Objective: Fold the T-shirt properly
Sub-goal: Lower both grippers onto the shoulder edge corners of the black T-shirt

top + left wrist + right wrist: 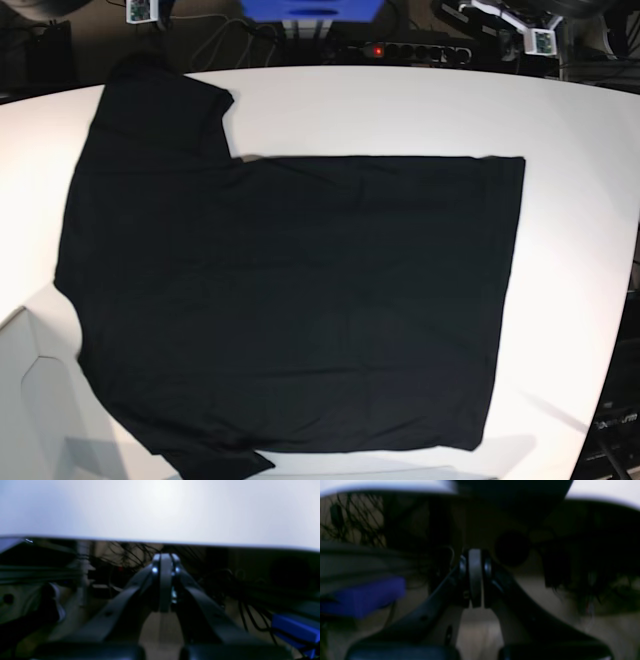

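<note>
The black T-shirt (290, 300) lies spread flat on the white table (400, 110), with the hem to the right and the sleeves at the upper left and lower left. Only its plain black side shows, with no print or labels in view. My left gripper (165, 563) is shut and empty, off the table's far edge. My right gripper (475, 555) is also shut and empty, off the table's far edge and above table height. A dark shape hanging over the edge may be a shirt sleeve. Neither gripper touches the shirt.
A blue box (310, 10) stands behind the table's far edge and shows in both wrist views (295, 630) (362, 597). A power strip (400, 48) and cables lie beside it. Parts of both arms sit at the far corners (140, 10) (540, 40). White table shows to the right (580, 250).
</note>
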`<state>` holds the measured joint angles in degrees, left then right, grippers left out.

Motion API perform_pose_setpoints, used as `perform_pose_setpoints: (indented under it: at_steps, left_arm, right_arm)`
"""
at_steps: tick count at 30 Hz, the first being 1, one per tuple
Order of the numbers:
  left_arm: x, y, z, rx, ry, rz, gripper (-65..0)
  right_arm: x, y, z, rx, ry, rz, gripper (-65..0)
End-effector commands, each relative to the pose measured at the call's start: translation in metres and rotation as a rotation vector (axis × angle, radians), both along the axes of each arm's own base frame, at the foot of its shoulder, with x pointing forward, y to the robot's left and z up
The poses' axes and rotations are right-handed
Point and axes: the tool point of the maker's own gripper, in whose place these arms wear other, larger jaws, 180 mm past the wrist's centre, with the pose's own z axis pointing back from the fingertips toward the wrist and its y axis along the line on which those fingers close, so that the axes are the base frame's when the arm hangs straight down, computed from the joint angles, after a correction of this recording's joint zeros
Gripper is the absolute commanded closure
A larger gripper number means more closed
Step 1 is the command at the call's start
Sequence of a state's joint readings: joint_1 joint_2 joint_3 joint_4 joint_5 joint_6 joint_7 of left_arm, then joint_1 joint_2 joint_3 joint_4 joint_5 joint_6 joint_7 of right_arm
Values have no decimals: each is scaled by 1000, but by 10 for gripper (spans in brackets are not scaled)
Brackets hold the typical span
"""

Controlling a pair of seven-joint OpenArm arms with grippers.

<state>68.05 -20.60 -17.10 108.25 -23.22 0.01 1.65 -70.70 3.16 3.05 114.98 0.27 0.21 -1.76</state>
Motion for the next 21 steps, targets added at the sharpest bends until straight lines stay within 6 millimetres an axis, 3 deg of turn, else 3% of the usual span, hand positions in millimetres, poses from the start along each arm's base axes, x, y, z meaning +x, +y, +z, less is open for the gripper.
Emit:
perform_pose_setpoints:
  at_steps: [1, 3, 5, 10, 13, 17, 21]
  left_arm:
    - [7, 0, 15, 7, -50, 3, -1]
    - [20, 7, 32, 31, -110, 28, -5]
    - [28, 20, 46, 69, -160, 69, -46]
    - [67, 28, 63, 83, -306, 115, -274]
    - [88, 27, 71, 76, -372, 116, -377]
    - [113, 27, 80, 69, -450, 122, -394]
    - [129, 39, 72, 71, -477, 156, -398]
  right_arm:
    - [4, 1, 11, 2, -33, 9, 0]
    - [10, 2, 14, 2, -55, 10, -7]
    - [24, 3, 15, 7, -93, 11, -54]
    - [56, 7, 21, 15, -192, 9, -194]
    - [72, 8, 28, 17, -266, 13, -256]
    - [92, 5, 35, 9, -332, 13, -289]
    - [104, 5, 38, 7, -362, 17, -290]
